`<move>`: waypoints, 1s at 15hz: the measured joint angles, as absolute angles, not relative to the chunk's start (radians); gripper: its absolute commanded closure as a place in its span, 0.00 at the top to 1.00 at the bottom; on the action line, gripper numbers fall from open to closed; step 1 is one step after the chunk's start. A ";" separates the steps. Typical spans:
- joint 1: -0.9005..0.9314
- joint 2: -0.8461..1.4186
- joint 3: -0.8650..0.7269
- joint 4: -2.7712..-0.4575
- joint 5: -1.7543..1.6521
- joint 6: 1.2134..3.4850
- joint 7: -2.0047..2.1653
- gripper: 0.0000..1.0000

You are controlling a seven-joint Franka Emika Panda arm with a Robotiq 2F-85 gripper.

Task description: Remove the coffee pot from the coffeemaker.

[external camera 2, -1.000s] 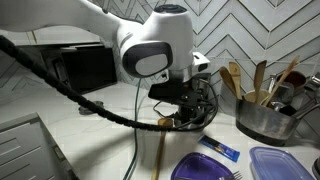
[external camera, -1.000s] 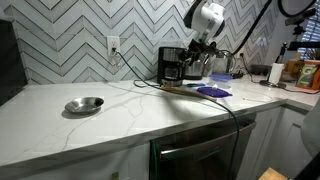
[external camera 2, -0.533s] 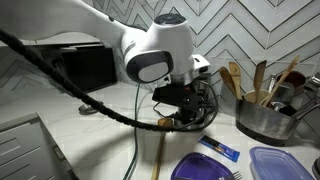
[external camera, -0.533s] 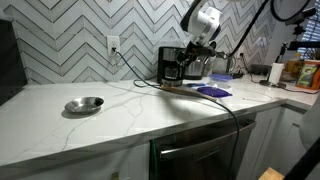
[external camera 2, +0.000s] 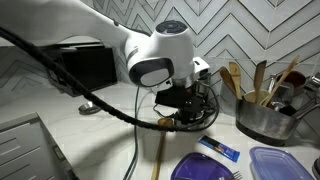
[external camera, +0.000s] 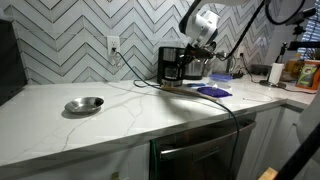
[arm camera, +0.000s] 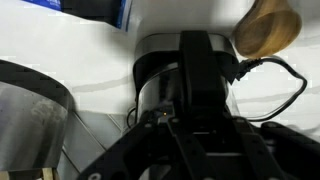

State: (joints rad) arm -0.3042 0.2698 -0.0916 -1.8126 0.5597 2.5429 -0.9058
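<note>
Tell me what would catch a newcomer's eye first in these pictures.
The big white robot arm fills an exterior view, its hand down by the black coffeemaker against the chevron-tiled wall. A lone metal bowl sits apart on the white marble counter, and a thick black cable trails off the arm.

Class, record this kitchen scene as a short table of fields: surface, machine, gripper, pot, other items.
Surface: white marbled counter, chevron tile wall behind
Coffeemaker: black, at the wall
Gripper: low beside the coffeemaker; open or shut unclear
Coffee pot: visible in front of the gripper
Other items: metal bowl apart on counter; utensil pot holding wooden spoons
</note>
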 measured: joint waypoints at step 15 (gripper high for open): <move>-0.315 0.274 -0.074 -1.804 0.576 2.552 -0.948 0.07</move>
